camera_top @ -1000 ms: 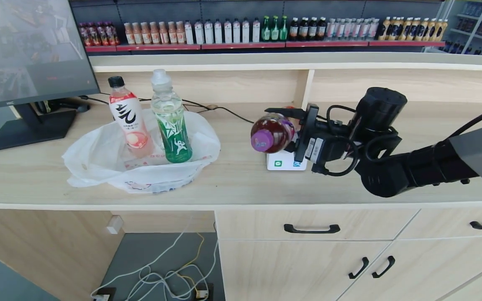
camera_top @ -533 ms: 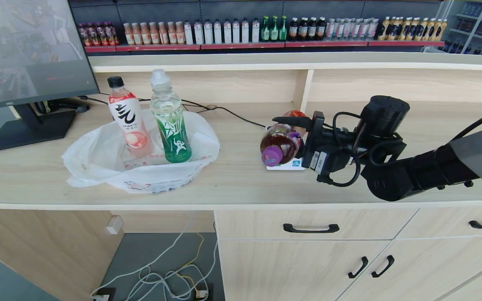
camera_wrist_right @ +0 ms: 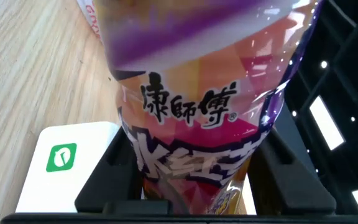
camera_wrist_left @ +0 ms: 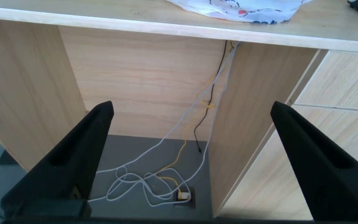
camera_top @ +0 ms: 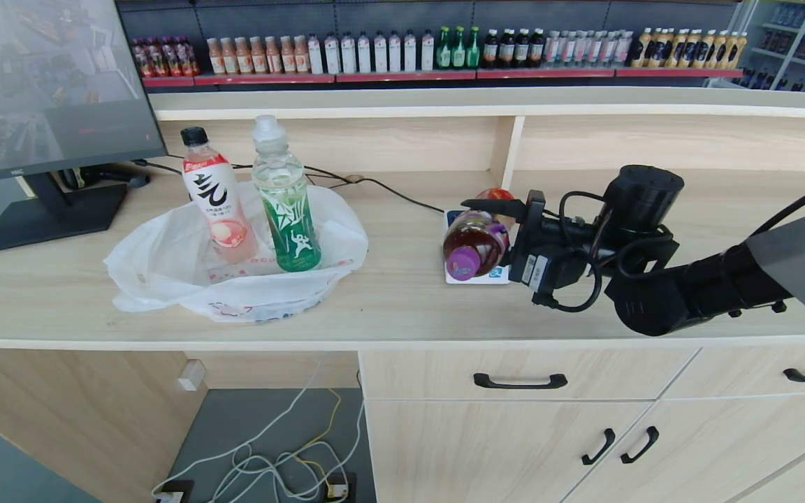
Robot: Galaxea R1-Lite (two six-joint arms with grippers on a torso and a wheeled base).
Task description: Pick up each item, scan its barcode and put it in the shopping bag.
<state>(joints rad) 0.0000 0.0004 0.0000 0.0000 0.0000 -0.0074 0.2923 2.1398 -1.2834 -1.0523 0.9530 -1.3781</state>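
Purple-capped plastic bottle of reddish drink (camera_top: pixel 469 241) lowered to the small white scanner box (camera_top: pixel 478 278)
The right hand (camera_top: pixel 488 234), pinching the bottle sideways, has brought it down from higher up to just above the scanner on the pale wooden surface (camera_top: pixel 402 307); bagging in the white plastic shopping bag (camera_top: pixel 165 258) likely follows. The left hand (camera_wrist_left: pixel 191 109) is spread

Two bottles (camera_top: pixel 287 216) in shopping bag (camera_top: pixel 144 269), left; third bottle (camera_top: pixel 474 239) above scanner (camera_top: pixel 486 277), right.

The bottle (camera_top: pixel 474 237) hides most of the white scanner (camera_top: pixel 483 279); the monitor (camera_top: pixel 39 84) is cut off top-left
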